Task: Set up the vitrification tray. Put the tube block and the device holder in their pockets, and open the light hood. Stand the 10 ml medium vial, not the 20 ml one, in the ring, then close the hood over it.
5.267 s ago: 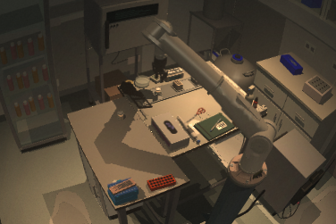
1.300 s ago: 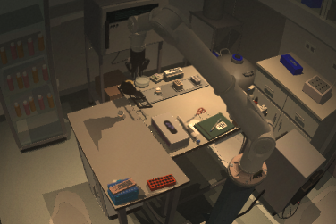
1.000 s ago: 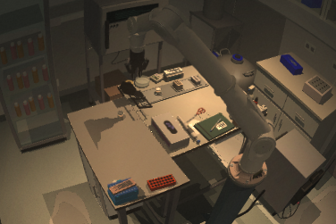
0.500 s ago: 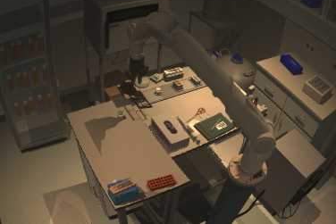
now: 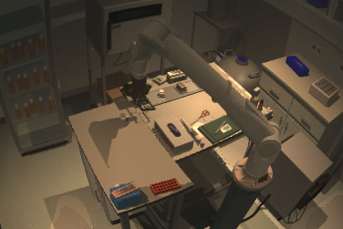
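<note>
The grey tray [image 5: 175, 88] lies at the back of the bench with small blocks and a holder on it, among them a tube block [image 5: 181, 86] and a device holder [image 5: 174, 75]. A small white vial [image 5: 161, 93] stands on the tray's near part. Another small vial [image 5: 123, 116] stands alone on the bench left of the tray's front corner. A brown cardboard box stands beyond the bench by the tray's left end. My gripper [image 5: 139, 104] hangs low over the tray's left end, partly closed and holding nothing.
Behind the bench stands a grey cabinet with a dark screen [image 5: 130, 15]. A white box [image 5: 173, 131], a green pad [image 5: 220, 129], scissors [image 5: 200, 115], a red rack [image 5: 165, 185] and a blue box [image 5: 125, 195] lie on the bench.
</note>
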Controlling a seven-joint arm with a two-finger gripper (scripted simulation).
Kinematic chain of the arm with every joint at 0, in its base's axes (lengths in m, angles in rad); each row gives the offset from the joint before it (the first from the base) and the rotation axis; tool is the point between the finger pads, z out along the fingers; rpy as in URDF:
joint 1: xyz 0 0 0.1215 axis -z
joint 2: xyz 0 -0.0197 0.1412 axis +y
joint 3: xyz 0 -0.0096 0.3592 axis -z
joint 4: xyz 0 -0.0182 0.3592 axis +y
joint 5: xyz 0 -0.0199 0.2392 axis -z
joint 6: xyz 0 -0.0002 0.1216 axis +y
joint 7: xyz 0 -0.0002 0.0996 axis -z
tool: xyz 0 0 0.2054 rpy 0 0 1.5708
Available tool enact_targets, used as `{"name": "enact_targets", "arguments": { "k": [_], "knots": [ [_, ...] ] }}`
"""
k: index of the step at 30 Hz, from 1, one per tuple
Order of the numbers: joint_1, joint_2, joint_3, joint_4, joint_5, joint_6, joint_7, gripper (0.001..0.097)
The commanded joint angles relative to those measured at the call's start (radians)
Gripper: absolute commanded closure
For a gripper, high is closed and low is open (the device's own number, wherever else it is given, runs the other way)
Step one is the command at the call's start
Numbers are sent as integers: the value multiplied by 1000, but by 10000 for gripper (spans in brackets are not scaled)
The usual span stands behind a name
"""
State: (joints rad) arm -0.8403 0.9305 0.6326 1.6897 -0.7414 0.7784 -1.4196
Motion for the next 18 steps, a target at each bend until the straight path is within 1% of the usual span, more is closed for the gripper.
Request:
{"name": "enact_targets", "arguments": {
  "k": [1, 6, 18],
  "knots": [
    [1, 1, -1, 1, -3, -5, 2, 601],
    [5, 10, -12, 7, -13, -22, 11, 601],
    [7, 13, -15, 10, -17, -28, 14, 601]
  ]
}}
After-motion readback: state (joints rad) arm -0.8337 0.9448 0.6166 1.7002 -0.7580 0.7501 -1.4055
